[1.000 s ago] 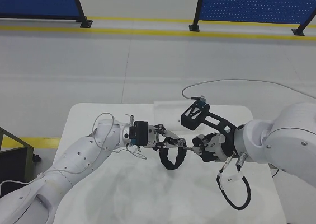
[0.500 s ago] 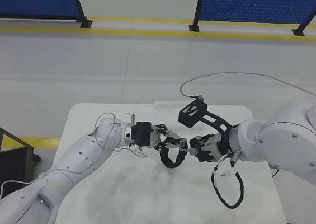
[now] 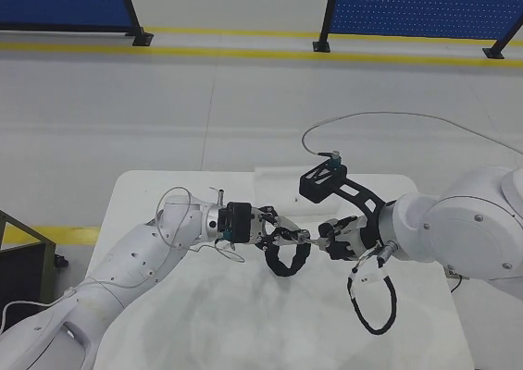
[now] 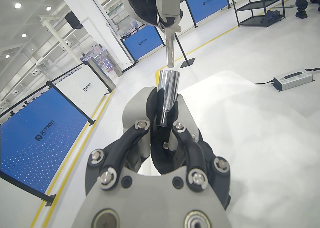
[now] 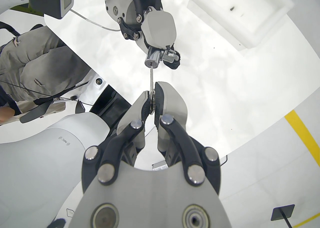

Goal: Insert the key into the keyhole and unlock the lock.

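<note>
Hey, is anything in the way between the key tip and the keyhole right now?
Nothing visible. The key, pinched in the right end effector, points at the keyhole of the lock cylinder held in the left end effector, its tip right at the opening.

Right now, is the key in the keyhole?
Out: the key tip hangs just short of the lock face, whole blade bare.

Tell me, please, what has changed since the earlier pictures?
The right claw, shut on the key, moved slightly closer to the lock; the key tip is now at the keyhole. The left claw kept holding the lock in the same place.
</note>
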